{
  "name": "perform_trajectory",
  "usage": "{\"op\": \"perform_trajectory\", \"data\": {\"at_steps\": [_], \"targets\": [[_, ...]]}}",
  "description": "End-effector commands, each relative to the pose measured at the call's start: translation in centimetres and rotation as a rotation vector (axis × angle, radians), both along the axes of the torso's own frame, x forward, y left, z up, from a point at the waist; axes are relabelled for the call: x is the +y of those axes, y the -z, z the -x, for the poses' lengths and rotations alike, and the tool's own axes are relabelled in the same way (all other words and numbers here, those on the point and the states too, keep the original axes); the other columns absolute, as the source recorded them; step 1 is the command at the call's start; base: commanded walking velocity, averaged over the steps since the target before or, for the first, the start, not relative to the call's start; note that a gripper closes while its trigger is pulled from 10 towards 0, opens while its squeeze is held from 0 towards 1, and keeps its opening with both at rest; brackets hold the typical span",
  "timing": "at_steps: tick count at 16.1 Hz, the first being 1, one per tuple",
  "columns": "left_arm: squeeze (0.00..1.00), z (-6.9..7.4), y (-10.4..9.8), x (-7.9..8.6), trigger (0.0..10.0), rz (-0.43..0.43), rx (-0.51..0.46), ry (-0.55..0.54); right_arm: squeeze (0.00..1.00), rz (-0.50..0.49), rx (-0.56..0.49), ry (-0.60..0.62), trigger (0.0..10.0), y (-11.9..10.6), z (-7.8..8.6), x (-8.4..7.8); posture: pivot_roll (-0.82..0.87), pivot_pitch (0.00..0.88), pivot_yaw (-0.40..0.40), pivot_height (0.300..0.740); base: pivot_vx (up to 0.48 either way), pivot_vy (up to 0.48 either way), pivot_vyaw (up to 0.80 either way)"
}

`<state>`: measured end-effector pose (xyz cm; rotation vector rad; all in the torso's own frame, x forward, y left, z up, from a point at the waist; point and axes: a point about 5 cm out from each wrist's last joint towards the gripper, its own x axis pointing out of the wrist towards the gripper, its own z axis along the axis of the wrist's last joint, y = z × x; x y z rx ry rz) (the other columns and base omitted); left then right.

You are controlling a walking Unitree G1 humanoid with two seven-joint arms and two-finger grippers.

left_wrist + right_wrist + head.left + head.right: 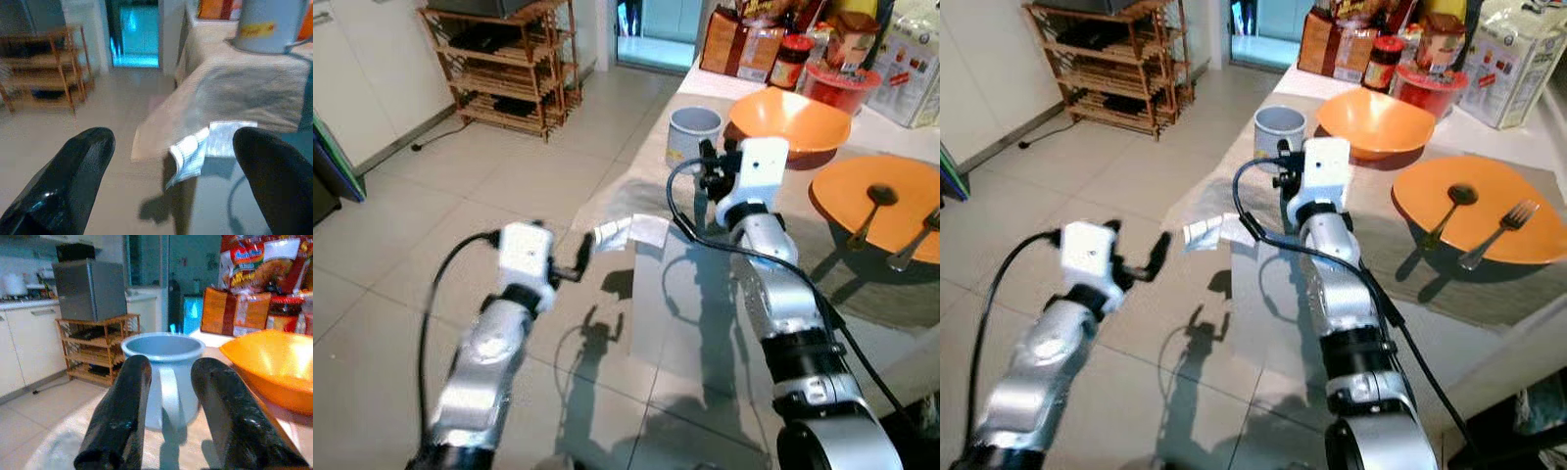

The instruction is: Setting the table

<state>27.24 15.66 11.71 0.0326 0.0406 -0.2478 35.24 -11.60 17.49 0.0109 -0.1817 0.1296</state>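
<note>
the right gripper [166, 431] sits low over the tabletop [1528, 294], its two black fingers [117, 416] parted only narrowly and lined up on the handle of the pale blue mug [693, 132] just ahead at 12 o'clock. nothing is held between them. judging from that alignment, the aim is to take the mug by its handle and move it toward the place setting. what the mug holds cannot be told; only its inner wall shows.

the left gripper [171, 161] hangs out over the tiled floor [460, 196] with its fingers spread wide and empty, pointing at a folded white napkin [631, 232] that lies on the near corner of the grey table mat [1234, 201] and droops over the edge. it looks staged to reach in for that napkin, which is near but not touched.

at about 1 o'clock from the mug, just beside it, stands an orange bowl [1376, 122], apparently empty. at 3 o'clock on the tabletop lies an orange plate [1498, 235] carrying a spoon [1447, 211] and a fork [1500, 230] side by side. the setting seems partly laid. behind the bowl are a red tub [840, 86], a jar [1386, 61] and food packets [741, 44], pushed to the far side.
</note>
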Motion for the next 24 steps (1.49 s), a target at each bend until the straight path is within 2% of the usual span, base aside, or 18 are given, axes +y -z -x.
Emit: {"op": "perform_trajectory", "data": {"at_steps": [1,2,4,6,7,8,11,13,14,15,19,20,22,23,24], "targets": [[0.0,0.3,-0.2,1.8,10.0,0.033,0.031,-0.028,1.0,0.005,0.024,0.015,10.0,0.3,0.6,-0.6,0.07,0.0,0.005,0.736,0.0,0.0,0.0],[0.0,0.6,-0.2,3.0,10.0,0.037,0.05,-0.055,1.0,0.01,0.045,0.029,10.0,0.7,1.4,-1.3,0.07,0.0,0.008,0.736,0.0,0.0,0.0],[0.0,0.7,-0.3,3.7,10.0,0.028,0.055,-0.072,1.0,0.015,0.079,0.065,10.0,1.8,3.6,-2.8,0.06,0.0,0.01,0.736,0.0,0.0,0.0],[0.0,0.8,-0.6,3.4,10.0,0.021,0.044,-0.053,1.0,0.02,0.095,0.082,10.0,2.5,6.0,-3.7,0.04,0.0,0.007,0.736,0.0,0.0,0.0],[0.0,0.8,-0.8,3.3,10.0,0.021,0.04,-0.05,1.0,0.022,0.097,0.084,10.0,2.6,6.5,-3.8,0.04,0.0,0.007,0.736,0.0,0.0,0.0],[0.0,0.8,-1.0,3.1,10.0,0.035,0.037,-0.05,1.0,0.042,0.108,0.065,10.0,3.1,8.0,-3.8,0.03,0.0,0.006,0.736,0.0,0.0,0.0],[0.0,1.2,-1.0,2.8,10.0,0.031,0.038,-0.051,1.0,0.095,0.192,0.025,10.0,5.4,11.5,-4.2,0.03,0.0,0.001,0.736,0.0,0.0,0.0],[0.0,1.5,-0.9,2.6,10.0,0.033,0.04,-0.051,1.0,0.124,0.221,0.005,10.0,6.6,13.1,-4.5,0.03,0.0,-0.006,0.736,0.0,0.0,0.0],[0.0,1.6,-0.9,2.2,10.0,0.028,0.035,-0.043,1.0,0.131,0.225,0.012,10.0,6.7,13.1,-4.5,0.03,0.0,-0.005,0.736,0.0,0.0,0.0],[0.0,1.7,-1.0,1.8,10.0,0.025,0.027,-0.03,0.0,0.132,0.218,0.013,10.0,6.5,12.5,-4.3,0.03,0.0,-0.007,0.736,0.0,0.0,0.0],[0.0,1.8,-1.9,0.3,10.0,0.021,-0.007,0.002,0.0,0.087,0.199,-0.048,10.0,5.9,8.8,-2.7,0.08,0.0,0.002,0.736,0.0,0.0,0.0],[0.0,1.8,-2.0,0.3,10.0,0.017,-0.011,0.003,0.0,0.085,0.198,-0.046,10.0,5.9,8.5,-2.7,0.08,0.0,0.0,0.736,0.0,0.0,0.0],[0.0,2.0,-2.3,0.3,10.0,0.005,-0.013,0.002,0.0,0.077,0.2,-0.039,10.0,5.8,6.7,-2.5,0.12,0.001,-0.002,0.736,0.0,0.0,0.0],[0.0,2.1,-2.3,0.3,10.0,0.002,-0.013,0.004,0.0,0.079,0.2,-0.039,10.0,5.8,6.5,-2.4,0.13,0.004,-0.001,0.736,0.0,0.0,0.0],[0.0,2.4,-2.4,0.6,10.0,-0.029,-0.012,0.011,0.0,0.083,0.19,-0.041,10.0,5.7,5.0,-2.0,0.15,0.013,0.005,0.736,0.0,0.0,0.0]]}}
